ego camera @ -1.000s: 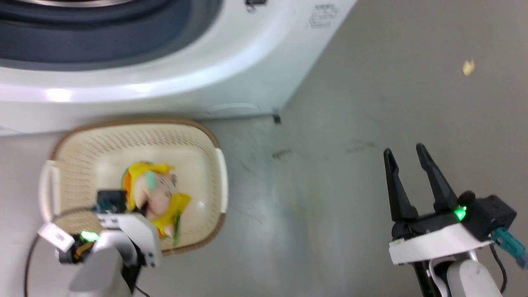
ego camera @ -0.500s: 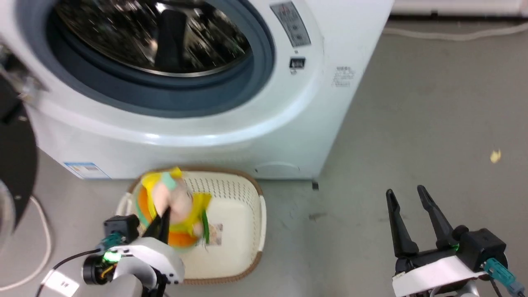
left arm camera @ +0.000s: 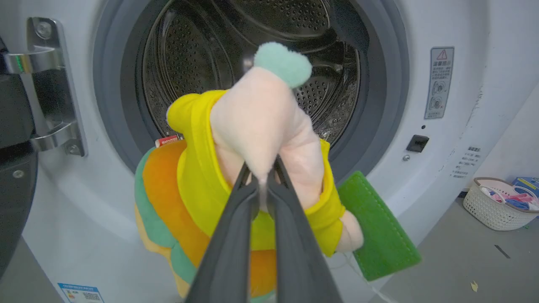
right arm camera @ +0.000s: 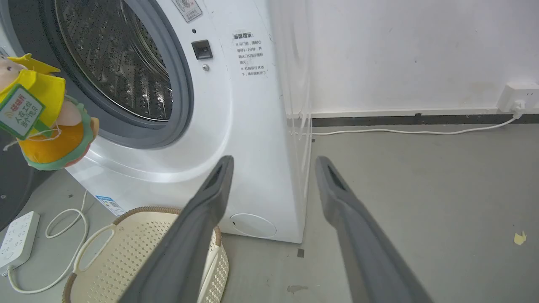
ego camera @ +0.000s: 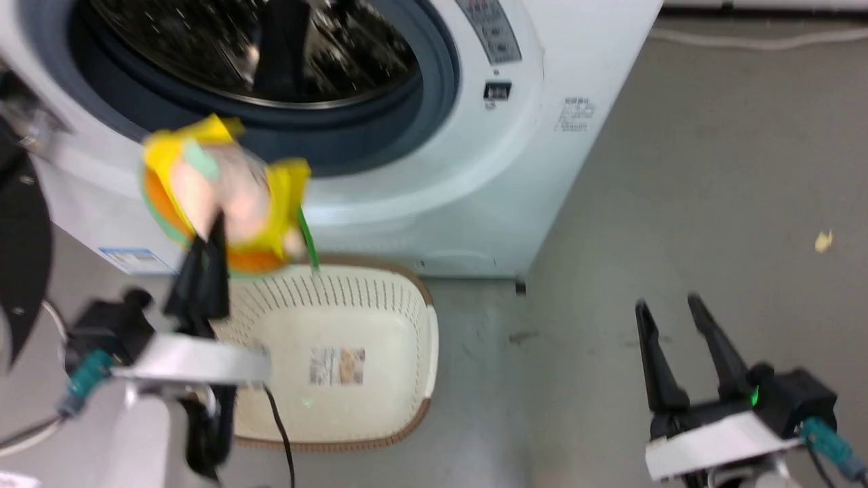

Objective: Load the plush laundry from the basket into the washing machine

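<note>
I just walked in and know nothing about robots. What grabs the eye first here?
A bright yellow-and-orange plush toy, pinched in the left claw, hangs before the open steel drum of the washing machine. Below it sits the cream basket on the floor, while the right claw stands open, far right.

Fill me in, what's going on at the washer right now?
The left gripper is shut on the plush laundry, pinching its pink head, and holds it in the air in front of the washing machine, at its open porthole. The toy is not yet inside the steel drum. The basket sits on the floor below, in front of the machine. The right gripper is open and holds nothing, off to the right.
</note>
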You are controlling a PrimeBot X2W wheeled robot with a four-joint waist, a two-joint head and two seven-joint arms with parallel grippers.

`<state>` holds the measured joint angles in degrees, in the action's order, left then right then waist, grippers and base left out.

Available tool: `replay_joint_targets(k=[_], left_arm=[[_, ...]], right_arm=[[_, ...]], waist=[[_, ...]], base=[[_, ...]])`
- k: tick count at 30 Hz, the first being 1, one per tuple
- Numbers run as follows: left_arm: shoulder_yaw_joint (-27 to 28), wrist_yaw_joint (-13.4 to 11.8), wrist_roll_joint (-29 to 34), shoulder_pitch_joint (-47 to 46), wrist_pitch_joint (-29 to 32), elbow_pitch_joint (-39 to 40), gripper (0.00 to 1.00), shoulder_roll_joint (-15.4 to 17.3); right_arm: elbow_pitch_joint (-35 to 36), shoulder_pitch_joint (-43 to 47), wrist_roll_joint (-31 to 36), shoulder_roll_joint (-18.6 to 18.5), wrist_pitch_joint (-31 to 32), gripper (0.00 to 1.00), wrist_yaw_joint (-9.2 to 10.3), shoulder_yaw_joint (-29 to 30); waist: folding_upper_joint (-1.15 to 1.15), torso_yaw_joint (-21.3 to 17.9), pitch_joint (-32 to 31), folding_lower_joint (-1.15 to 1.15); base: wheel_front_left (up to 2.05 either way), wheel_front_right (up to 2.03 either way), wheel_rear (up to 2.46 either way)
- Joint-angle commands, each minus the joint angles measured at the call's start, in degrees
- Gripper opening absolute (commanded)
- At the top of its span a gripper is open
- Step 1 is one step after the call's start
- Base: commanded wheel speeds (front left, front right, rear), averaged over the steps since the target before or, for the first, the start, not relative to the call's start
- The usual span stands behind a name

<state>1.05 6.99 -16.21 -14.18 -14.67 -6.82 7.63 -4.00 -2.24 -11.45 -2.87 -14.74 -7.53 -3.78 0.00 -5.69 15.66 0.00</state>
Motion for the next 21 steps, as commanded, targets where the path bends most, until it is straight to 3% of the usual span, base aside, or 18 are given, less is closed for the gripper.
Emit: replay_joint_targets(k=[1,5,12,21], left_arm=[[0.9,-0.3,0.3,-3.3,-0.3,1.9,0.0,0.5],[1.1,-0.3,0.9,-8.5,1.7,3.4,0.0,2.7],[1.3,-0.4,2.6,-25.1,11.7,5.4,0.0,9.4],[-3.0,0.2,7.7,-46.5,22.3,-4.7,0.0,20.1]], right_arm=[[1.2,-2.8,0.8,0.0,-0.3,1.0,0.04,-0.3],[3.0,-5.3,0.7,0.0,-0.3,1.0,0.04,1.1],[5.6,-10.1,-2.0,0.0,-0.3,1.0,0.04,1.3],[4.6,-12.9,-6.0,0.0,-0.3,1.0,0.04,-1.6]], waist=[[0.0,-2.0,5.4,0.0],[0.0,-3.7,10.1,0.0],[0.0,-8.0,20.4,0.0],[0.0,-13.3,27.4,0.0]], base=[[0.0,0.0,0.0],[0.0,0.0,0.0],[0.0,0.0,0.0],[0.0,0.0,0.0]])
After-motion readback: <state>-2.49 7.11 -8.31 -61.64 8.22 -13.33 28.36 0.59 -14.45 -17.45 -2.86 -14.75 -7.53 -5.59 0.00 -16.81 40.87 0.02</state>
